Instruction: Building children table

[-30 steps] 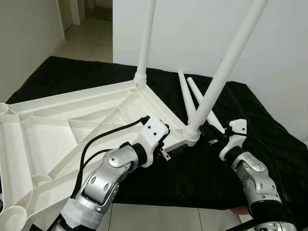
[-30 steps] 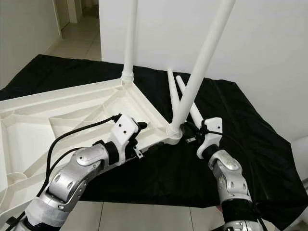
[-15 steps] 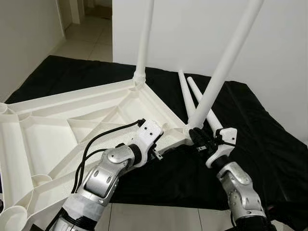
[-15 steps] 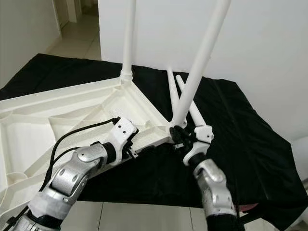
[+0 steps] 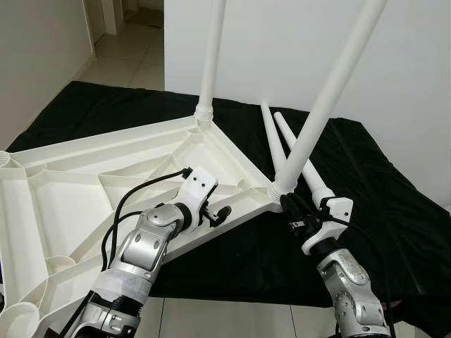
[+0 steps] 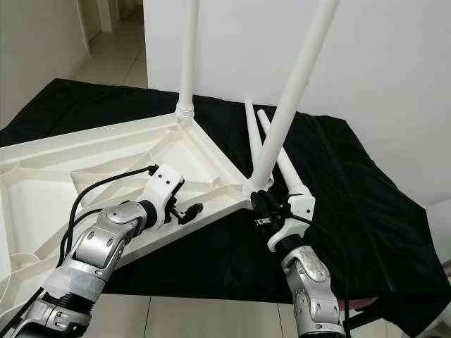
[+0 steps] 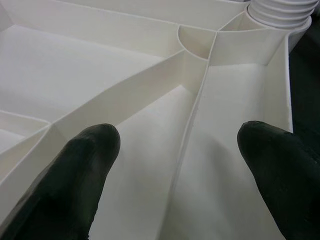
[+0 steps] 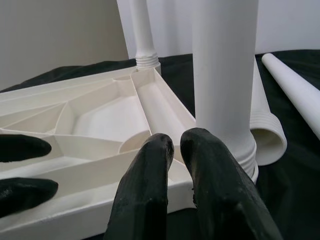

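Two legs (image 5: 331,98) already stand in the upturned white tabletop (image 5: 84,190) on the black cloth (image 5: 394,211); two more lie loose. You have the left gripper (image 5: 218,213) open over the rim and the right gripper (image 6: 259,204) closed, empty, beside the near leg's base. Plastic seems light, stiff, slippery: grip near the threaded collar.

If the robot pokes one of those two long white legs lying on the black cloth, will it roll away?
Probably a little. The loose white plastic table legs are smooth round tubes, so they should roll, but being tapered they would likely curve. The soft black cloth may slow them. They look hollow, so probably light and stiff.
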